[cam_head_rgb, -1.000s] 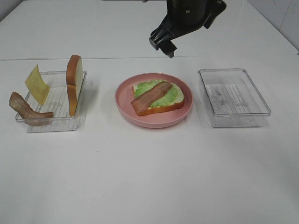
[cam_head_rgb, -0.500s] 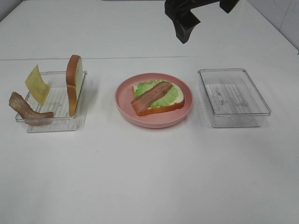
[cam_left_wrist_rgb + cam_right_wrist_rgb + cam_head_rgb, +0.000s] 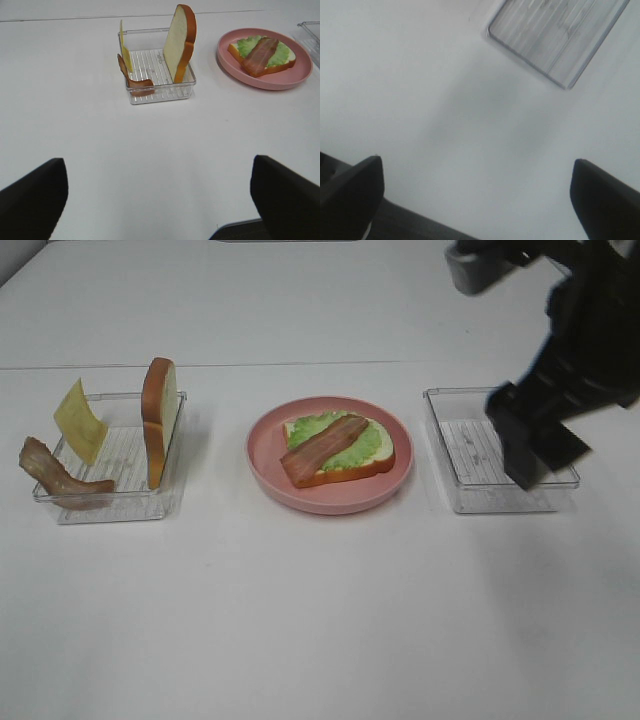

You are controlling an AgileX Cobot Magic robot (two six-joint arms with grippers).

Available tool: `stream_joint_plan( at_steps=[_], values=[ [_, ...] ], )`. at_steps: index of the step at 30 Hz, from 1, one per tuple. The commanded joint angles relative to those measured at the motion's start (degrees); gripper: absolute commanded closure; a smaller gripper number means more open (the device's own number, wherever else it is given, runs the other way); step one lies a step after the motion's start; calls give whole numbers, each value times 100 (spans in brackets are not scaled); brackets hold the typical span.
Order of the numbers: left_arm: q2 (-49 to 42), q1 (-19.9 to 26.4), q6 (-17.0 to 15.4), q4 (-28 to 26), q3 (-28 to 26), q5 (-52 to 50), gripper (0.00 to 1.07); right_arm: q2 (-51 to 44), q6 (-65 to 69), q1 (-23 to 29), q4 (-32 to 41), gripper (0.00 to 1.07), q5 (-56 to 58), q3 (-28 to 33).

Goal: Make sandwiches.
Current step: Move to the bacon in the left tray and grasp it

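An open-faced sandwich (image 3: 338, 448) lies on the round pink plate (image 3: 330, 502): one bread slice, green lettuce and a bacon strip (image 3: 322, 445) on top. The left clear tray (image 3: 110, 508) holds an upright bread slice (image 3: 158, 420), a yellow cheese square (image 3: 78, 420) and another bacon strip (image 3: 60, 478) hanging over its edge. My right gripper (image 3: 535, 445) hangs open and empty over the right tray (image 3: 470, 440). The left wrist view shows my left gripper (image 3: 159, 200) open and empty, well short of that tray (image 3: 160, 92), with the sandwich (image 3: 262, 52) beyond it.
The right clear tray (image 3: 555, 35) has nothing in it and sits to the right of the plate. White table surface spreads in front of the trays and plate. The right arm's dark body covers the tray's right half in the high view.
The right arm has swung from above the far side of the plate to the right and down over the empty tray. Its gripper stays open. The food has not moved.
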Motion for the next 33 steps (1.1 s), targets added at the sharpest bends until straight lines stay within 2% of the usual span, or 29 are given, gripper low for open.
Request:
stream_joint_plan(
  at_steps=[1, 3, 4, 6, 7, 9, 10, 11, 12, 14, 15, 16, 17, 19, 20, 22, 28, 33],
  values=[
    [-74, 6, -23, 11, 17, -34, 16, -476, 235, -40, -17, 8, -6, 550],
    [-74, 6, -23, 11, 17, -34, 16, -1049, 361, -321, 103, 8, -212, 1146],
    [-74, 6, -23, 11, 17, -34, 16, -1049, 361, -321, 103, 8, -212, 1146],
    [-74, 6, -23, 11, 17, -34, 16, -1627, 367, -831, 235, 8, -275, 1621],
    [-74, 6, -23, 11, 17, -34, 16, -1627, 367, -831, 235, 8, -275, 1621],
    [-74, 6, -23, 11, 17, -34, 16, -2338, 344, -1415, 241, 8, -252, 1954],
    [-74, 6, -23, 11, 17, -34, 16, -2338, 344, -1415, 241, 8, -252, 1954],
    [-74, 6, -23, 11, 17, -34, 16, -2836, 304, -1799, 241, 8, -241, 2149],
    [-74, 6, -23, 11, 17, -34, 16, -2836, 304, -1799, 241, 8, -241, 2149],
    [-74, 6, -23, 11, 17, -34, 16, -3673, 304, -2177, 241, 8, -258, 2418],
    [-74, 6, -23, 11, 17, -34, 16, -3673, 304, -2177, 241, 8, -258, 2418],
    [-74, 6, -23, 11, 17, -34, 16, -4291, 304, -2309, 241, 8, -275, 2567],
    [-74, 6, -23, 11, 17, -34, 16, -4291, 304, -2309, 241, 8, -275, 2567],
    [-74, 6, -23, 11, 17, -34, 16, -5094, 304, -2361, 212, 8, -275, 2790],
    [-74, 6, -23, 11, 17, -34, 16, -5094, 304, -2361, 212, 8, -275, 2790],
    [-74, 6, -23, 11, 17, -34, 16, -5758, 309, -2361, 218, 8, -264, 3031],
    [-74, 6, -23, 11, 17, -34, 16, -6589, 264, -2361, 223, 8, -120, 3392],
    [-74, 6, -23, 11, 17, -34, 16, -7133, -11, -2664, 235, 8, -46, 3667]
  ],
)
